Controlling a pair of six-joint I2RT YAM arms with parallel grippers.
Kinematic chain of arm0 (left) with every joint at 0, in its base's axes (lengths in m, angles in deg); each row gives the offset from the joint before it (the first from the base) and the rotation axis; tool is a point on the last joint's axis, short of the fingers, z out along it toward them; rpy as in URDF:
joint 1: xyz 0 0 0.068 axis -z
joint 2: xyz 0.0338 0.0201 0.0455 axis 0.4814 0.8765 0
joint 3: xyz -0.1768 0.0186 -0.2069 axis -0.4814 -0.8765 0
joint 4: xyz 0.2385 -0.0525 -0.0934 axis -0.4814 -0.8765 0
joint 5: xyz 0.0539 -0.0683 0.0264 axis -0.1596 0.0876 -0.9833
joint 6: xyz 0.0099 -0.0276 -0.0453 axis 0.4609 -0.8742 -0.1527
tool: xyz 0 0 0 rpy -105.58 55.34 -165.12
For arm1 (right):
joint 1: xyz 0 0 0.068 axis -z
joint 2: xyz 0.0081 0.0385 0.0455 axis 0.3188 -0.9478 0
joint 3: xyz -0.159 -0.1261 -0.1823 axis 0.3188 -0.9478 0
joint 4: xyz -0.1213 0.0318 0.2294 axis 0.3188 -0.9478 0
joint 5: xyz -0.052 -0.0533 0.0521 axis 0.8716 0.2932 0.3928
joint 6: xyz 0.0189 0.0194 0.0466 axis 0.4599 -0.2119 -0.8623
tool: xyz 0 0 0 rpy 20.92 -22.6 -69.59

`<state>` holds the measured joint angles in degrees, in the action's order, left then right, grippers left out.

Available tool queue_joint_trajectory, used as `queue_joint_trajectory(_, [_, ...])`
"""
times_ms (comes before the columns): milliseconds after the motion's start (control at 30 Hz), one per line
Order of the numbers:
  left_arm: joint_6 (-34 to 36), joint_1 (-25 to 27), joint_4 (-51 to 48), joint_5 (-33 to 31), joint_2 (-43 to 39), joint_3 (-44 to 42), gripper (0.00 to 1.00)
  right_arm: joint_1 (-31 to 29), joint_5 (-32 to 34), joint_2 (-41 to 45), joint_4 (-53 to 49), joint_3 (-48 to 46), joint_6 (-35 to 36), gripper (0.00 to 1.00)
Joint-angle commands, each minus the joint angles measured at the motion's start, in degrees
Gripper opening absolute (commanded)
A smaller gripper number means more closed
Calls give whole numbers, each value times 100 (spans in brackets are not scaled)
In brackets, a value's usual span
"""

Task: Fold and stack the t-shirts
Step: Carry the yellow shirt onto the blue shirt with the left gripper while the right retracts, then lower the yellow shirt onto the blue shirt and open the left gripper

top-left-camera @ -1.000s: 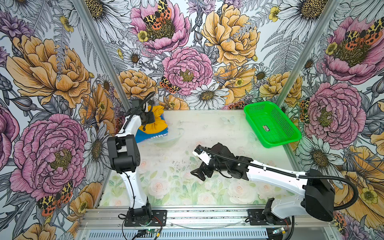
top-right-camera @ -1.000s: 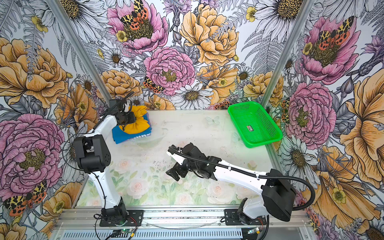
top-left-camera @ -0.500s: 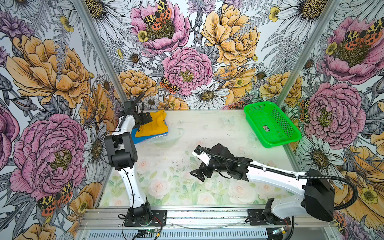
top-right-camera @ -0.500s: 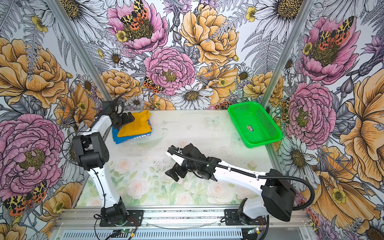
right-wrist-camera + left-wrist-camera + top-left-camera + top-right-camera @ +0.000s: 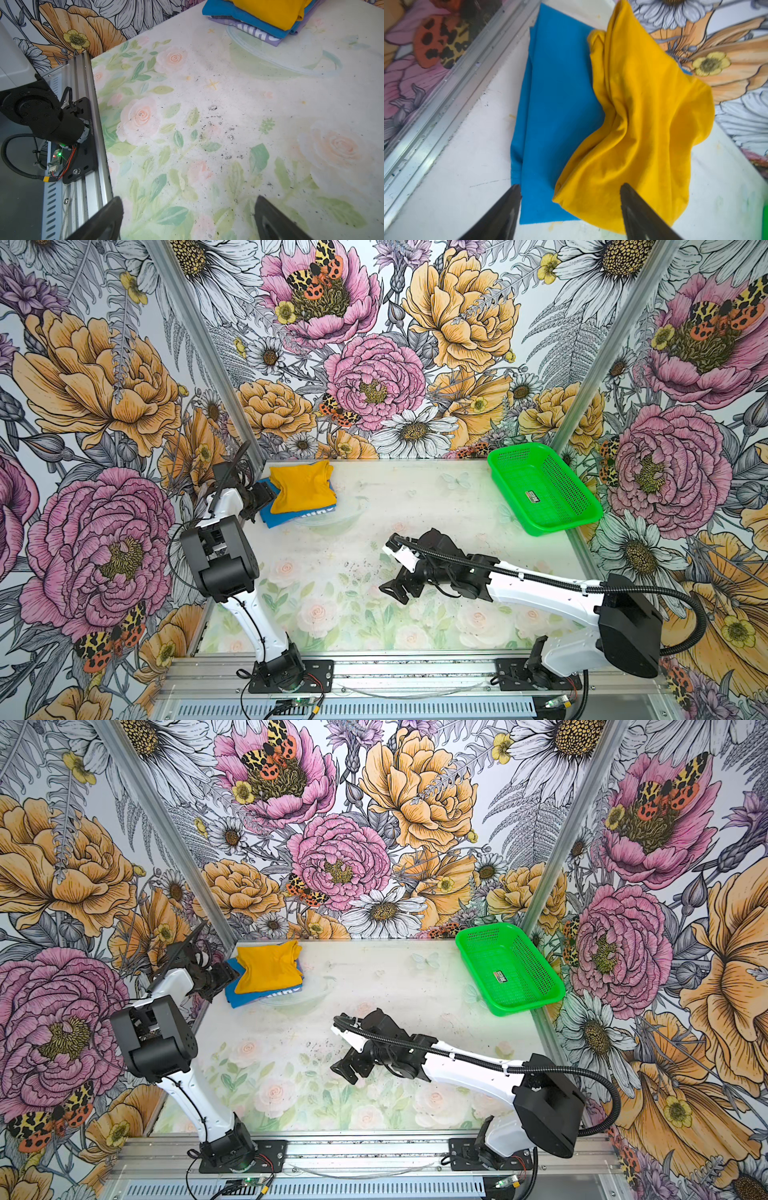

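Both released: left fingers (image 5: 500, 214), right fingers (image 5: 276, 220) | yellow shirt (image 5: 301, 489) atop blue shirt (image 5: 556, 104), lengthwise left-right

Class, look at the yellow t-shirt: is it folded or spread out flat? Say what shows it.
Folded, if loosely: the yellow t-shirt lies as a compact, rumpled bundle on the blue t-shirt, no sleeves spread out.

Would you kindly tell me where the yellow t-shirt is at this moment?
In both top views the yellow t-shirt lies on the blue t-shirt in the far left corner of the table, right beside the left gripper.
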<state>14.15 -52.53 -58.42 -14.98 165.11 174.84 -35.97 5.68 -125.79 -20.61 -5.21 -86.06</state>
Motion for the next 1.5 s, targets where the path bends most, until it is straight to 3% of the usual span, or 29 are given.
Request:
queue_joint_trajectory(0, [17, 19, 371, 428, 213, -9, 62, -47, 76, -51, 109, 57, 57, 99])
queue_joint_trajectory(333, [-69, 19, 699, 679, 542, -125, 43, -37, 182, -16, 151, -128, -1, 99])
queue_joint_trajectory(367, [-74, 13, 715, 670, 542, -122, 38, -40, 195, -16, 161, -127, 0, 100])
queue_joint_trajectory(500, [-101, -6, 706, 642, 463, -135, 1, -45, 208, -34, 177, -128, -10, 99])
queue_joint_trajectory(733, [-428, -48, 928, -558, -495, -857, 0, -37, 156, -68, 194, -153, -39, 99])
queue_joint_trajectory(1100, [-1016, -237, 1583, -1112, -1426, -2044, 0, -43, 3, -104, 203, -168, -112, 99])
queue_joint_trajectory(1133, [-1043, -249, 1597, -1084, -1426, -2050, 8, -37, -2, -104, 203, -164, -121, 100])
queue_joint_trajectory(1167, [-1073, -261, 1647, -995, -1453, -2058, 30, -39, -3, -104, 203, -177, -133, 99])
queue_joint_trajectory(1233, [-1201, -258, 1732, -831, -1558, -2053, 94, -37, 2, -95, 201, -189, -158, 100])
queue_joint_trajectory(1267, [-1191, -254, 1790, -692, -1605, -2027, 99, -43, 3, -82, 203, -202, -159, 99])
queue_joint_trajectory(1467, [-1010, 34, 1745, 444, -1365, -1246, 99, -38, 59, -94, 203, -174, -178, 99])
